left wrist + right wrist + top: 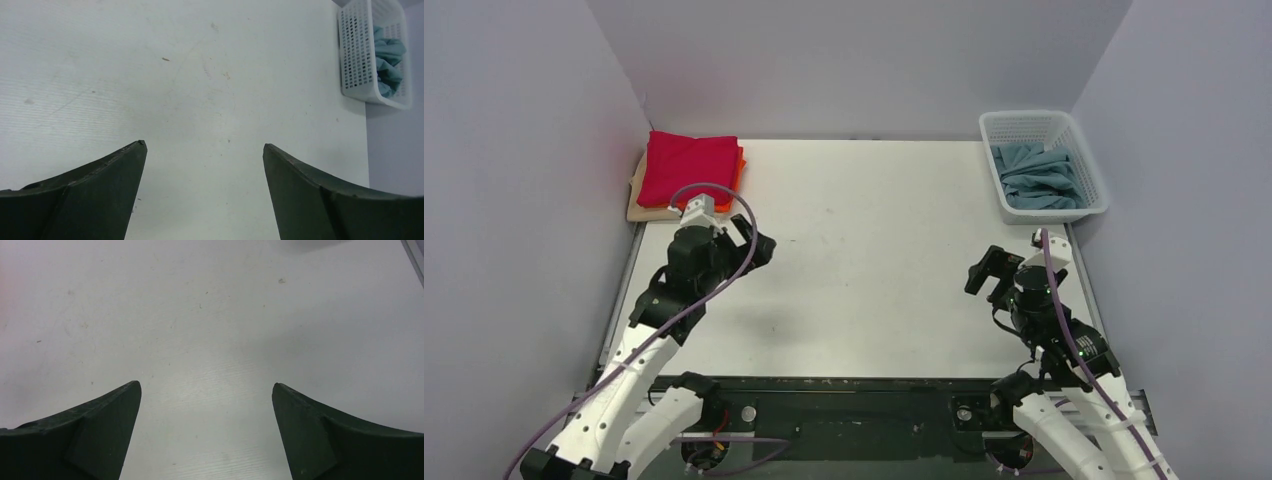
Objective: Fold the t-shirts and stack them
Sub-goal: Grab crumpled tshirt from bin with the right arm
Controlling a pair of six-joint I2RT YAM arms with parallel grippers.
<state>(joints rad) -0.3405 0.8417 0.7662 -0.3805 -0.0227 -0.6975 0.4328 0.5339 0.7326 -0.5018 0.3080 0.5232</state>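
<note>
Item 1. Left end effector (205, 147): near left of the table (874, 220), jaws spread wide, gripping nothing, only table surface visible between its dark fingers (100, 190).

Item 2. Right end effector (206, 386): near right, level with the left one and well apart from it. Jaws equally wide and gripping nothing, held over scuffed white table.

Item 3. Folded stack, far left corner of the table: red t-shirt (689, 168) on top, orange t-shirt (741, 165) showing as a thin edge beneath it on the right, and beige t-shirt (636, 198) at the bottom, sticking out on the left.

Item 4. White mesh basket (1034, 117), far right corner: holds the teal t-shirt (1037, 178), crumpled and unfolded.
</note>
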